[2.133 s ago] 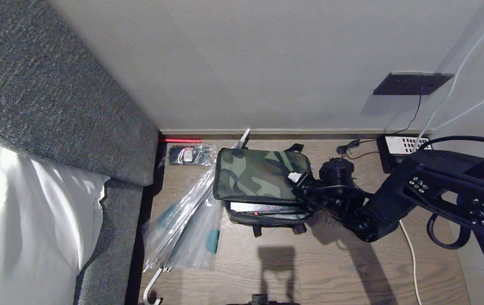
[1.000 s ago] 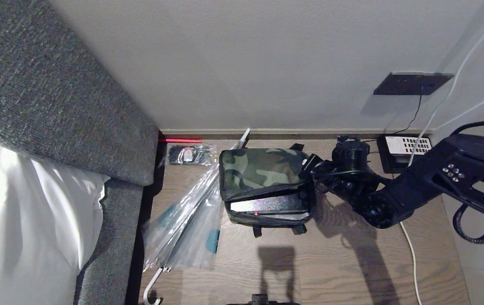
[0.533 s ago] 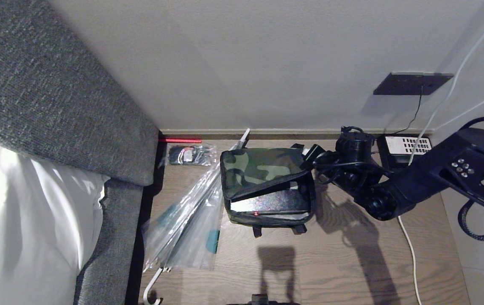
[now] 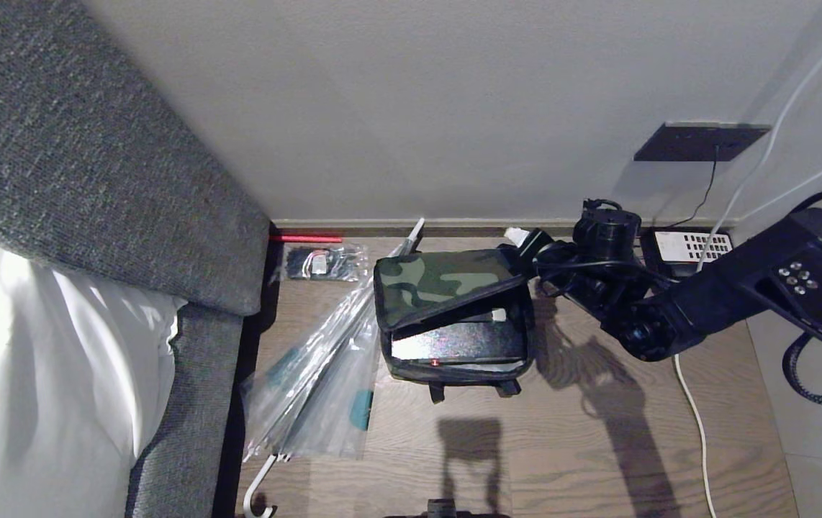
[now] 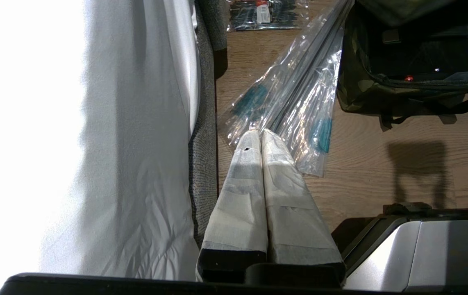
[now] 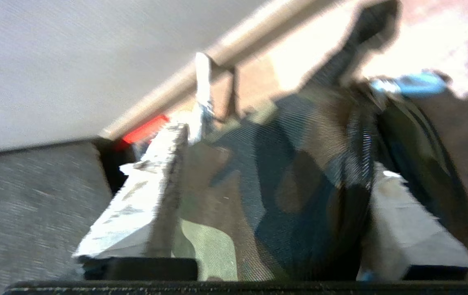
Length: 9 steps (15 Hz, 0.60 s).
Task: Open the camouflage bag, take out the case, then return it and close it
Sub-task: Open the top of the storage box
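The camouflage bag (image 4: 454,316) sits on the wood floor near the wall, its green camouflage lid (image 4: 443,280) tilted up on the right side. Inside, a dark flat case (image 4: 458,342) shows over pale lining. My right gripper (image 4: 526,246) holds the lid's back right corner. Seen from the right wrist, its white fingers (image 6: 148,192) stand wide apart, with the camouflage fabric (image 6: 258,196) between them. The left gripper (image 5: 260,133) is parked low, shut on nothing, short of the bag (image 5: 381,94).
A clear plastic-wrapped umbrella (image 4: 324,374) lies against the bag's left side, and a small packet (image 4: 321,262) lies by the wall. A grey sofa with white bedding (image 4: 94,180) fills the left. A power strip (image 4: 692,248) lies behind my arm, and a white cable (image 4: 699,432) runs under the arm.
The right gripper drew back toward the wall and lifted the lid's right side, so the case came into view. Its fingers kept hold of the lid corner.
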{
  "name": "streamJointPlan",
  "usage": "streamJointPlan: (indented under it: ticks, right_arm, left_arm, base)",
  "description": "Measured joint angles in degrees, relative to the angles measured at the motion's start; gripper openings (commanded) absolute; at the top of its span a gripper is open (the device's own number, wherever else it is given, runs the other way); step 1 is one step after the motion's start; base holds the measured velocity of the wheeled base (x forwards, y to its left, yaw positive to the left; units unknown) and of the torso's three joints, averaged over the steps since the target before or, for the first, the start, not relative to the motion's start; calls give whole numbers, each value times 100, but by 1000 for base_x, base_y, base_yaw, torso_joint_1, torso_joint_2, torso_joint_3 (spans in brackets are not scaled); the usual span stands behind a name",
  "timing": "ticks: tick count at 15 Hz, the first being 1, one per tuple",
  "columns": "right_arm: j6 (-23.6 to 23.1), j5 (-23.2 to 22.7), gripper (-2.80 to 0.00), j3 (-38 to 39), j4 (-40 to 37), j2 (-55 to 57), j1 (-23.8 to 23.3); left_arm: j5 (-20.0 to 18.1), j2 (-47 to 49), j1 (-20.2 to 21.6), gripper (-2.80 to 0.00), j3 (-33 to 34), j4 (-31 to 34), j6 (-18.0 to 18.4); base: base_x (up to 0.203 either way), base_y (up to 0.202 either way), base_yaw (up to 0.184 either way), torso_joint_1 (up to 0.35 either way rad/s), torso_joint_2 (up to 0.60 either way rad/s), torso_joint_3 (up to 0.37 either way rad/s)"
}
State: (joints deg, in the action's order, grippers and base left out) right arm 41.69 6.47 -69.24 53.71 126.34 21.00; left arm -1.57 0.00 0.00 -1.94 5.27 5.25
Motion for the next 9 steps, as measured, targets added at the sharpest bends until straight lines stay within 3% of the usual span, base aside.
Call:
streamJointPlan:
  ticks: [9]
  right_arm:
    - [132,-168,0,-428,76,-623,-3]
  left_arm:
    - [1,0,0,-280,2,-1,-2]
  base:
    - [0,0,0,0,0,0]
